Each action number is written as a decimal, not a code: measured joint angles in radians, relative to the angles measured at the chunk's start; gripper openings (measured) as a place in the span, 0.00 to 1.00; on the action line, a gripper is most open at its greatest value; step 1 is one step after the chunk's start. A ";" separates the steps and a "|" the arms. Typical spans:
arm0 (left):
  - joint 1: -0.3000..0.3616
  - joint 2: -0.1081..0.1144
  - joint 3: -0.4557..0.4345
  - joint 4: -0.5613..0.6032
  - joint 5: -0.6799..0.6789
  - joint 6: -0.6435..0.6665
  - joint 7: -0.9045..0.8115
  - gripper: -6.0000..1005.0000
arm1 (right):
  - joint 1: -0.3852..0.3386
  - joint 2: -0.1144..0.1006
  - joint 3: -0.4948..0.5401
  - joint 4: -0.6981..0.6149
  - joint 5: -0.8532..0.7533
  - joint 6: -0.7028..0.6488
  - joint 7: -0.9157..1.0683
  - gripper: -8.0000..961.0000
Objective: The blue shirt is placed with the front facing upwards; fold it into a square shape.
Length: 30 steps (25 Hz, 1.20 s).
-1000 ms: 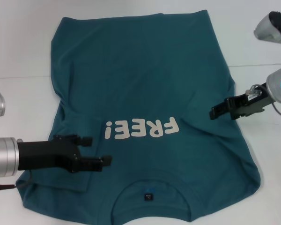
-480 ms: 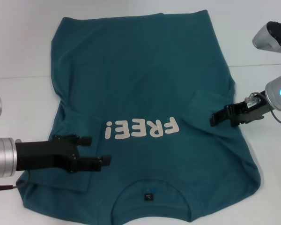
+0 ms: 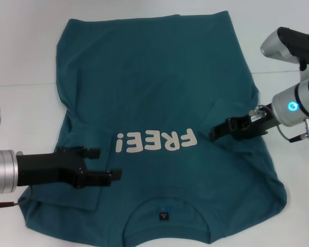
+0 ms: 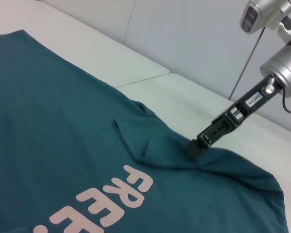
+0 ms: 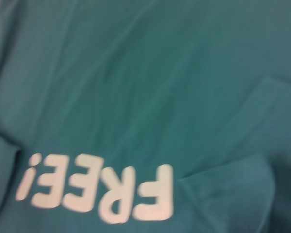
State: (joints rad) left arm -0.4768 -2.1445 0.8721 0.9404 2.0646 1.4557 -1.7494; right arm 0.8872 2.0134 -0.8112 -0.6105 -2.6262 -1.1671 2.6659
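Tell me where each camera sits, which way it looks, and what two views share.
Head view: from above, looking down at the shirt; both arms show, left claw and right claw over it.
Left wrist view: low over the shirt, facing the right claw; no own fingers show.
Right wrist view: close above the shirt; no robot parts.
All share the lettering.

Both arms are showing silver cylinder segments with black ends. The left pincer (image 3: 104, 164) is wearing two long black fingers. Behind the right pincer (image 3: 215, 134), a cyan ring light is glowing on the wrist, and a small white label with printed digits is sitting just behind its fingers.
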 joint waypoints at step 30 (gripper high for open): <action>0.051 0.002 -0.134 0.150 0.013 0.110 -0.148 0.89 | -0.168 -0.096 0.100 -0.221 0.347 -0.367 -0.135 0.78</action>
State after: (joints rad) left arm -0.4260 -2.1423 0.7379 1.0902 2.0777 1.5653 -1.8977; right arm 0.7196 1.9176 -0.7111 -0.8316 -2.2788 -1.5339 2.5313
